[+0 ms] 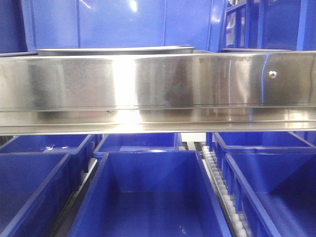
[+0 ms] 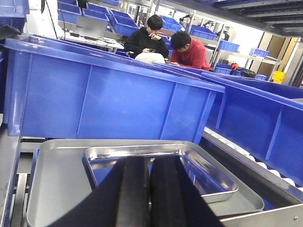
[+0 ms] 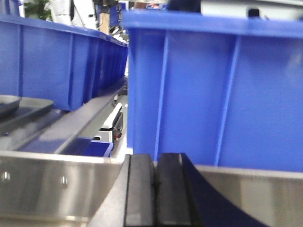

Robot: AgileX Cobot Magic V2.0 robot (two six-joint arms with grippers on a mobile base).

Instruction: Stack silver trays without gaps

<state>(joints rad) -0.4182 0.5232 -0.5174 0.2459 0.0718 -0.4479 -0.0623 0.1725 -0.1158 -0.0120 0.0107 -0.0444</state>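
Observation:
In the left wrist view a small shiny silver tray (image 2: 213, 177) lies inside a larger, duller silver tray (image 2: 57, 179) on the shelf, set towards its right side. My left gripper (image 2: 150, 161) is shut and reaches over the small tray. It hides the tray's near rim, and nothing shows between the fingers. In the front view only a tray rim (image 1: 113, 50) shows above the steel rail. My right gripper (image 3: 155, 158) is shut and empty in front of the rail. A tray edge (image 3: 16, 106) shows dimly at the far left of the right wrist view.
A long brushed-steel shelf rail (image 1: 197, 84) with screws crosses the front view and also shows in the right wrist view (image 3: 47, 184). Blue bins stand behind the trays (image 2: 104, 99), close ahead of the right gripper (image 3: 213, 94), and below the rail (image 1: 153, 197). Two people (image 2: 184, 49) sit far back.

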